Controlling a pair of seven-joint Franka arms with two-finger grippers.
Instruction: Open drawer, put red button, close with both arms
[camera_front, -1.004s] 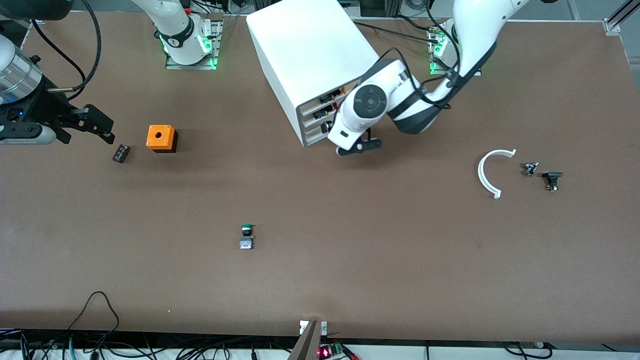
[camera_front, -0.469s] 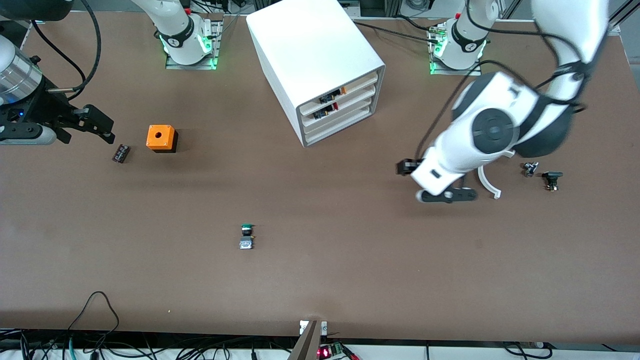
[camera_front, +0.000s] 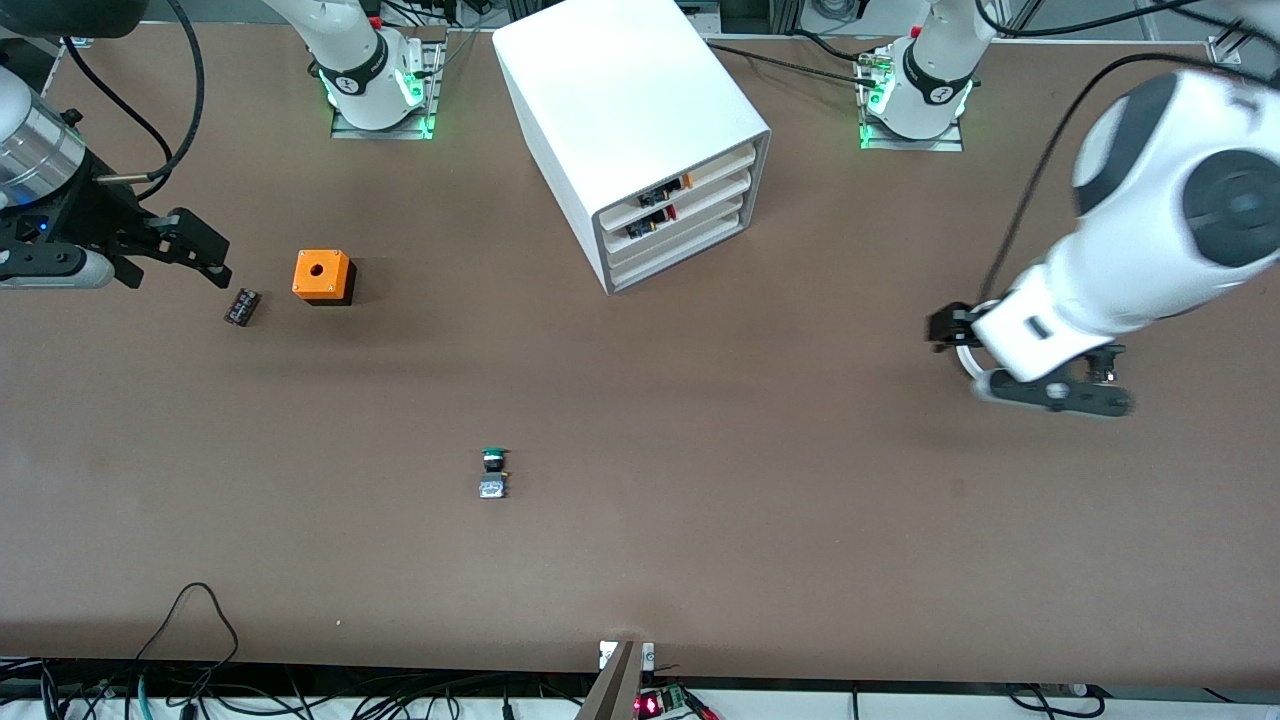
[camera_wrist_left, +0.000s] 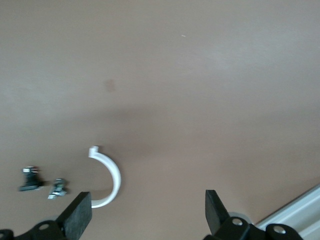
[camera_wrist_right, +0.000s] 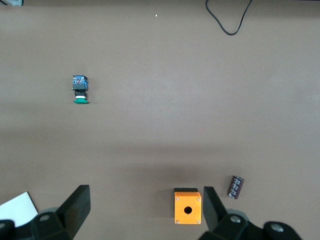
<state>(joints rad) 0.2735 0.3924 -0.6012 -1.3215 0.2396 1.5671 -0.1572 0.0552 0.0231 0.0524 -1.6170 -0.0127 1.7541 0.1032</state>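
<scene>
Two grippers: you had both spread wide and holding nothing.
Left gripper (camera_wrist_left: 146, 212): it hung over the white curved clip (camera_wrist_left: 112, 177) toward the left arm's end of the table, well apart from the cabinet (camera_front: 620, 90).
Right gripper (camera_wrist_right: 145, 207): it waited over the table by the orange box (camera_front: 322, 276) and the small dark cylinder (camera_front: 241, 306).
Drawer (camera_front: 705, 200): it sat flush with its neighbours, second from the top.
Red button (camera_front: 667, 212): a small red-and-black part showed in the gap above that drawer's front. I judged it to be the button, already stowed.
Reason for stance: with the drawer shut and loaded, your arms likely stood off because nothing was left to do.
Green button (camera_front: 493, 460): it lay alone on the open table, nearer the front camera than the cabinet.
Hidden: the left arm covered most of the clip in the front view. Two tiny parts (camera_wrist_left: 30, 179) beside the clip could not be identified. The red part's cap shape was not discernible.
</scene>
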